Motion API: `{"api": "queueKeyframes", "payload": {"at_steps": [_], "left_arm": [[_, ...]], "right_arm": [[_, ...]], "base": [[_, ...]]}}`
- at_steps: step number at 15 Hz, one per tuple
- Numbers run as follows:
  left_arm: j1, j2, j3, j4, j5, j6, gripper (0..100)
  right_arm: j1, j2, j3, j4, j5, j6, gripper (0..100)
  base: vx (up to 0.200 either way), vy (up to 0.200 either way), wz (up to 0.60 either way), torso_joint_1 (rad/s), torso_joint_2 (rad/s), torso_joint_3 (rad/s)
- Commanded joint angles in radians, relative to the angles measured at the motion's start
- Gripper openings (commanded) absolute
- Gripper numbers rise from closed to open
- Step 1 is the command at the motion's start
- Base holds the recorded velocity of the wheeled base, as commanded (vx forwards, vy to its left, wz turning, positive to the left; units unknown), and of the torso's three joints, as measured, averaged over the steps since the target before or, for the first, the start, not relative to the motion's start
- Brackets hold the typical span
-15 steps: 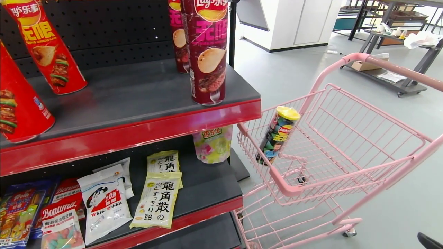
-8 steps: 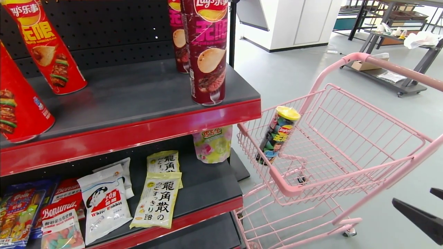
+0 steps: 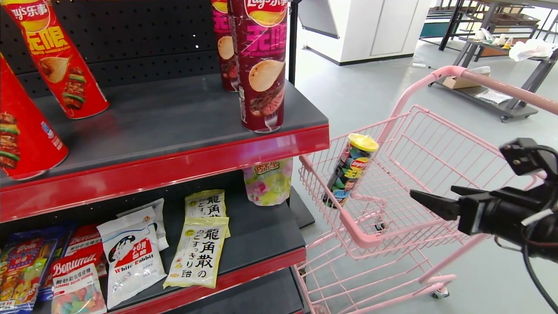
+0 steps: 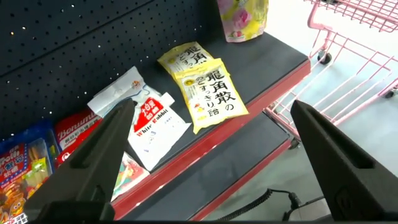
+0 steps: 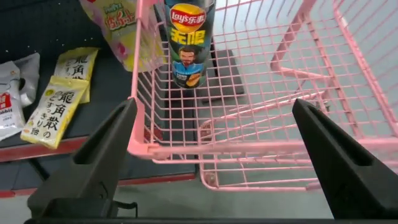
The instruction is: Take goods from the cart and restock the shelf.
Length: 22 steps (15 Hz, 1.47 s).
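Right gripper (image 3: 432, 192): wide open, holding nothing; up over the near side of the cart (image 3: 362, 235), pointing at the can (image 3: 351, 170).
Left gripper (image 4: 211, 107): wide open too, holding nothing; low down by the snack bags (image 4: 208, 93), on the shelf side of the cart.
Can: tall, with a yellow lid; inside the cart, in the corner closest to the shelf (image 3: 174, 117), leaning a little.
Shelf: right next to the cart; top board has a bare spot between the red cans (image 3: 65, 65) and the dark red cans (image 3: 261, 65).
Just changed: right gripper came in from the low right edge of the head view and is now over the cart. Can and cart stayed put.
Meaning: reach for the can has begun, but no grab yet. Nothing put on the shelf from the cart so far.
Next, most likely: go farther into the cart, get both fingers around the can, then close.
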Motion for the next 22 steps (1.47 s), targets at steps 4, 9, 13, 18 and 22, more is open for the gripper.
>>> {"api": "queueKeyframes", "payload": {"at_steps": [4,9,13,18,22], "left_arm": [[0.000,0.005,0.002,0.000,-0.001,-0.001,100],[0.000,0.007,0.016,0.005,-0.003,-0.001,100],[-0.001,0.024,0.025,0.005,-0.004,-0.011,100],[-0.001,0.038,0.025,0.003,-0.009,-0.024,100],[-0.001,0.039,0.025,0.003,-0.009,-0.024,100]], "right_arm": [[-0.001,0.332,-0.191,-0.113,0.015,0.026,100],[0.016,0.438,-0.286,-0.119,0.018,0.064,100],[0.031,0.505,-0.355,-0.121,0.049,0.094,100],[0.031,0.625,-0.415,-0.213,0.054,0.094,100],[0.050,0.708,-0.494,-0.214,0.064,0.094,100]], "base": [[0.000,0.000,0.00,0.000,0.00,0.000],[0.000,0.000,0.00,0.000,0.00,0.000],[0.000,0.000,0.00,0.000,0.00,0.000],[0.000,0.000,0.00,0.000,0.00,0.000],[0.000,0.000,0.00,0.000,0.00,0.000]]}}
